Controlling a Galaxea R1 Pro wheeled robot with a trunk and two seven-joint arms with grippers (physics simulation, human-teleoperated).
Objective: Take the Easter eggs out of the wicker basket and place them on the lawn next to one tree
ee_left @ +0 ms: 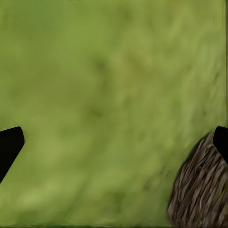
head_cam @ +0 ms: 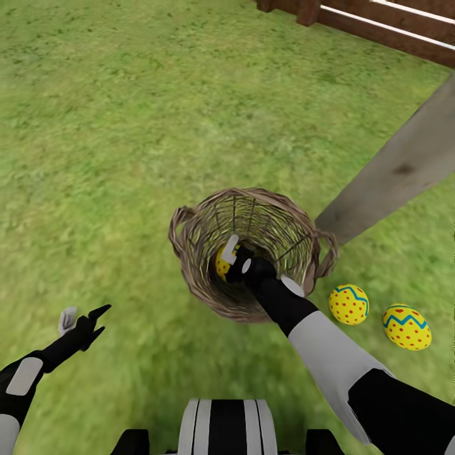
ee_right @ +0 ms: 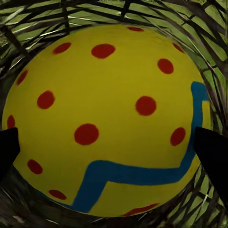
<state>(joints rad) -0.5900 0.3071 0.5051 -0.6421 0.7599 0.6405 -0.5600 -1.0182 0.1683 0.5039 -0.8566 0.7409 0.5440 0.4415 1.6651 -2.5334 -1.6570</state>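
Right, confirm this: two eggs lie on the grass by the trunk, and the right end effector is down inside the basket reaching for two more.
Wrong on the count. The head view shows one egg in the wicker basket, not two. The right end effector is inside it, and two eggs lie on the lawn near the trunk.

A brown slatted wooden fence (head_cam: 379, 25) crosses the far right corner. White shows between its slats.

We see the right end effector (head_cam: 235, 257) inside the wicker basket (head_cam: 189, 265) at one egg (head_cam: 221, 264); two eggs (head_cam: 348, 304) lie on the lawn (head_cam: 126, 126) beside the tree trunk (head_cam: 404, 167).
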